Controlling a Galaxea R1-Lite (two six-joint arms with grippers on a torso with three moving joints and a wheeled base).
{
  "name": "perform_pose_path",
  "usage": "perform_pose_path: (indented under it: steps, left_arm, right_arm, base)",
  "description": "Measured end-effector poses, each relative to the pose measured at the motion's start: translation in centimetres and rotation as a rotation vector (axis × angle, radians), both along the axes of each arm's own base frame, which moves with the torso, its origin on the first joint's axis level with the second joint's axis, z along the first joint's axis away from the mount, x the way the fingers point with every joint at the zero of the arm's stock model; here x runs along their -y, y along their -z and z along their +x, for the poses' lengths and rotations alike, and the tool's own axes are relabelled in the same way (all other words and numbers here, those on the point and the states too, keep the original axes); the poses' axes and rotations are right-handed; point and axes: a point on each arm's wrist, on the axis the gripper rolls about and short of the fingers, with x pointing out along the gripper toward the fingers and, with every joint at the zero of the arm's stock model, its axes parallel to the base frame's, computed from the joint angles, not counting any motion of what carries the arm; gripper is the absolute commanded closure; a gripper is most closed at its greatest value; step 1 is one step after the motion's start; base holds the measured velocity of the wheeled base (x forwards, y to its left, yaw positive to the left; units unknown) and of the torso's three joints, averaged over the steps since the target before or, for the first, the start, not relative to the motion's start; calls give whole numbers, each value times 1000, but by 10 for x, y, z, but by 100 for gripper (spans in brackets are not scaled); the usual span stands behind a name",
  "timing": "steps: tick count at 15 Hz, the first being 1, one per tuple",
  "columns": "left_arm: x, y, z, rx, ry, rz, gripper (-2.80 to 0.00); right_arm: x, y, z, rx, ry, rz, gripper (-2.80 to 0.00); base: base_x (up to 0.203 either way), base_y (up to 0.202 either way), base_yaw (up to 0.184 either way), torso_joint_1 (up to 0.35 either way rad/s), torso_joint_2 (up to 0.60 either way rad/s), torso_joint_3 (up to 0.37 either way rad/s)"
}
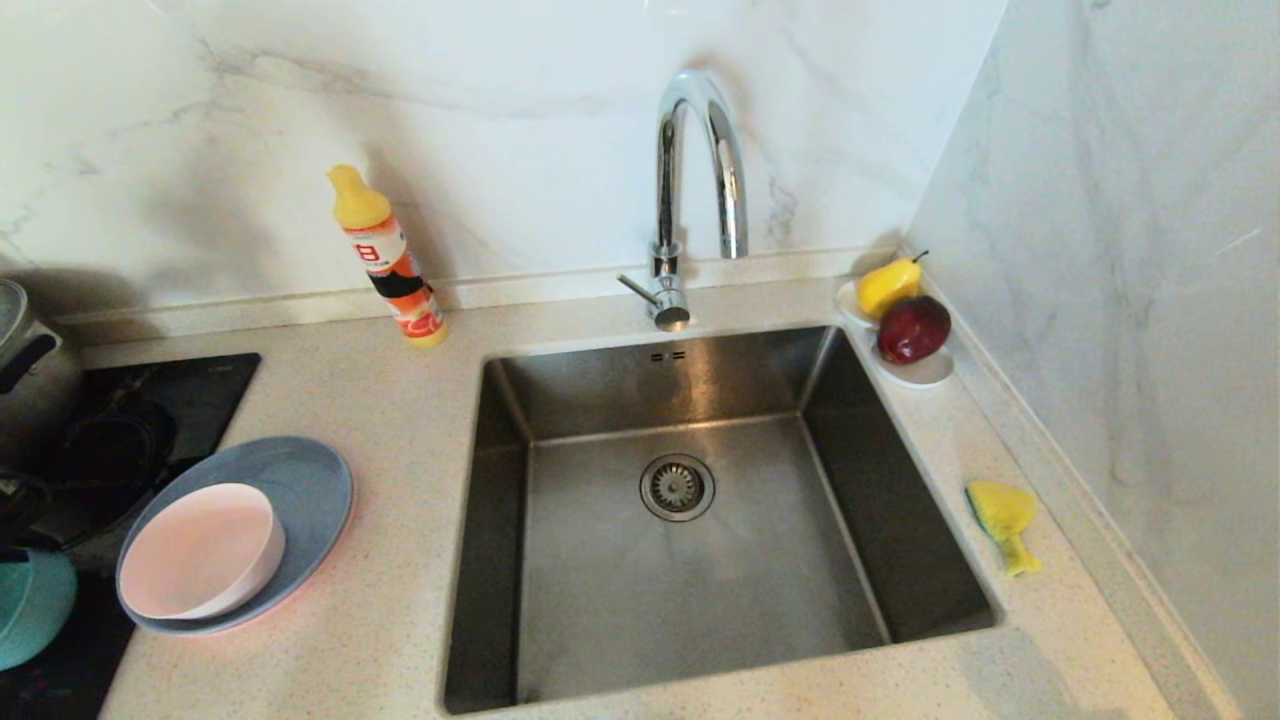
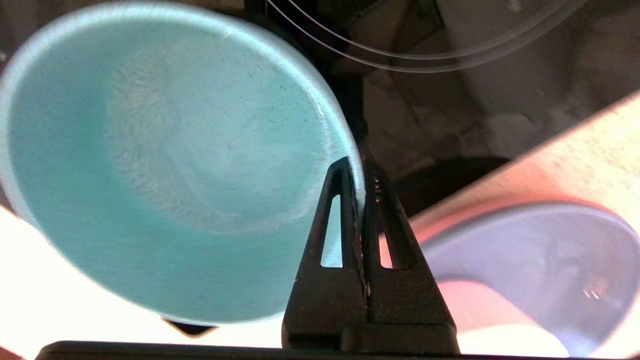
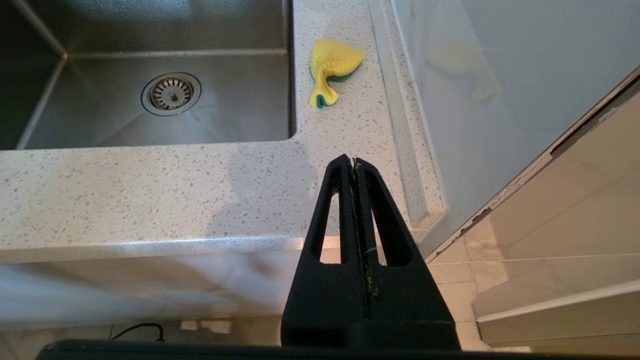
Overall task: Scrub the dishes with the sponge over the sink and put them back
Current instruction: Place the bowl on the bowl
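Speckled counter (image 1: pixel 400 640) surrounds everything: left gripper (image 2: pixel 359 167) is clamped on the teal bowl's (image 2: pixel 165 165) rim beside the stacked plates (image 1: pixel 310 480). Sink (image 1: pixel 700 560) sits bare; sponge (image 1: pixel 1003 520) lies near its right edge. Right gripper (image 3: pixel 354 162) hangs closed off the counter's front.

Brushed steel sink (image 1: pixel 700 560), speckled stone counter (image 1: pixel 390 420), glossy chrome faucet (image 1: pixel 700 170), matte teal bowl (image 2: pixel 165 165).

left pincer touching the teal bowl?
Touching. Left wrist view shows the left pincer shut on the teal bowl rim, one finger on each side.
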Motion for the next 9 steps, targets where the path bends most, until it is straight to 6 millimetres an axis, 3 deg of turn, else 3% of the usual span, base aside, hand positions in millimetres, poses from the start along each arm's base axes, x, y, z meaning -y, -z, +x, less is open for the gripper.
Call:
perform_pose_path:
  steps: [4,9]
  left_arm:
    - [18,-38,-11,13,29,-7,0]
    - [81,-100,-14,68,183,22,0]
  right_arm:
    - [0,0,0,0,0,0,0]
    - [0,0,0,0,0,0,0]
  base:
    - [0,0,0,0,0,0]
    - [0,0,0,0,0,0]
